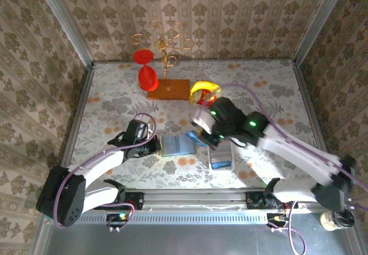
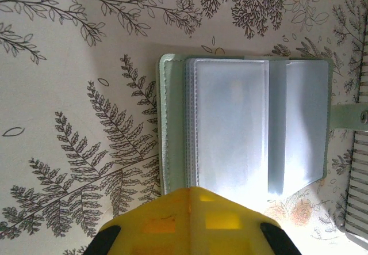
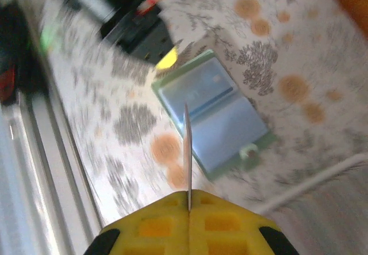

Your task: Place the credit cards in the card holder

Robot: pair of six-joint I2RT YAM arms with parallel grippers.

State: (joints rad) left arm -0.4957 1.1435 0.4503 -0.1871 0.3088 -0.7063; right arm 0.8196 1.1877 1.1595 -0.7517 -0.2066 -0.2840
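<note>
The sage-green card holder [image 1: 175, 145] lies open on the table, its clear sleeves facing up [image 2: 247, 134], and its pale tab [image 2: 351, 117] points toward the tray. My left gripper [image 2: 192, 190] is shut, its yellow tips resting at the holder's left edge [image 1: 154, 145] with nothing between them. My right gripper [image 3: 188, 193] is shut on a credit card [image 3: 187, 151], seen edge-on above the holder [image 3: 213, 114]. From above, the blue card [image 1: 192, 135] sticks out of the right gripper [image 1: 202, 135] at the holder's right side.
A long white tray [image 1: 221, 157] with a striped inside lies right of the holder [image 2: 359, 180]. At the back stand a red goblet [image 1: 148, 73], a gold stand on a wooden base [image 1: 168, 88] and a yellow object [image 1: 204, 88]. Papered walls enclose the table.
</note>
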